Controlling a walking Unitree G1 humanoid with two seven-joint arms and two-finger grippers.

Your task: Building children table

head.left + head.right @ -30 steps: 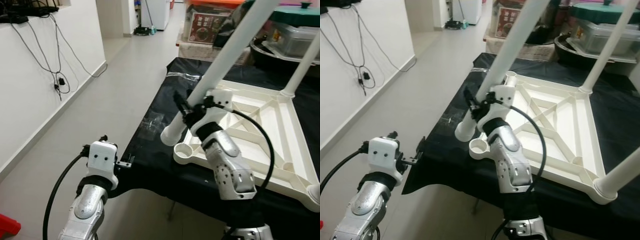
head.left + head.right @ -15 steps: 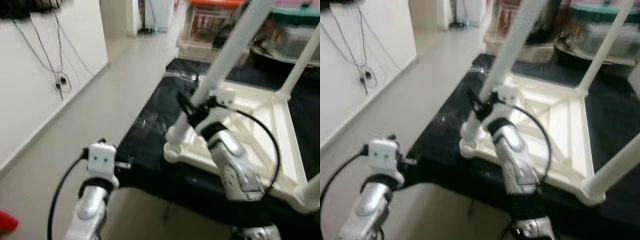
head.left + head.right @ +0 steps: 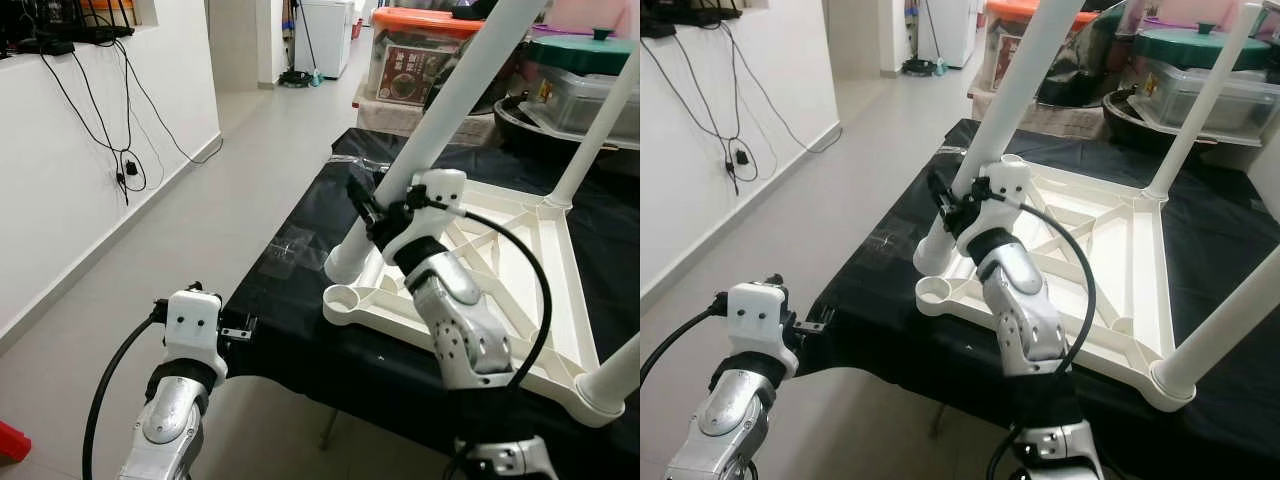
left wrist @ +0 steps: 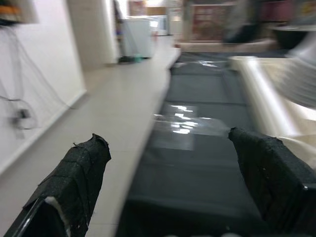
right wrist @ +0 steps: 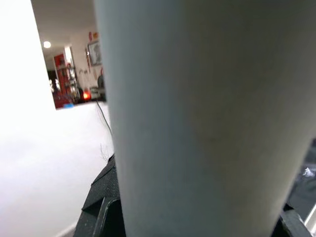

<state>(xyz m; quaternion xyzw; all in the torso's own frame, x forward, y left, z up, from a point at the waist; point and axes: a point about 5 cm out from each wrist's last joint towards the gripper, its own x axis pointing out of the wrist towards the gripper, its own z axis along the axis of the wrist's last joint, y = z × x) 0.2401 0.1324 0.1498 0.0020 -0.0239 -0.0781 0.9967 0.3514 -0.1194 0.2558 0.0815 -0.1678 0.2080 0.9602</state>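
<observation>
A white children's table top (image 3: 1090, 182) lies upside down on a table covered in black cloth (image 3: 300, 215). Two white legs stand in its right corners, one far (image 3: 595, 130) and one near (image 3: 615, 370). My right gripper (image 3: 368, 205) is shut on a third white leg (image 3: 440, 110), which fills the right wrist view (image 5: 207, 118). That leg is tilted, its lower end (image 3: 345, 262) just above the open round socket (image 3: 340, 298) at the near left corner. My left gripper (image 4: 173, 187) is open and holds nothing, low by the cloth's near left edge.
Storage boxes (image 3: 415, 55) and lidded containers (image 3: 580, 70) stand behind the table. Clear plastic wrap (image 3: 290, 250) lies on the cloth's left side. To the left are open floor (image 3: 230, 150), a white wall with hanging cables (image 3: 120, 110) and a red object (image 3: 10, 440).
The camera has shifted. The held leg's lower end, before to the left of the open socket, is now over it. My left gripper stays open but has moved a little.
</observation>
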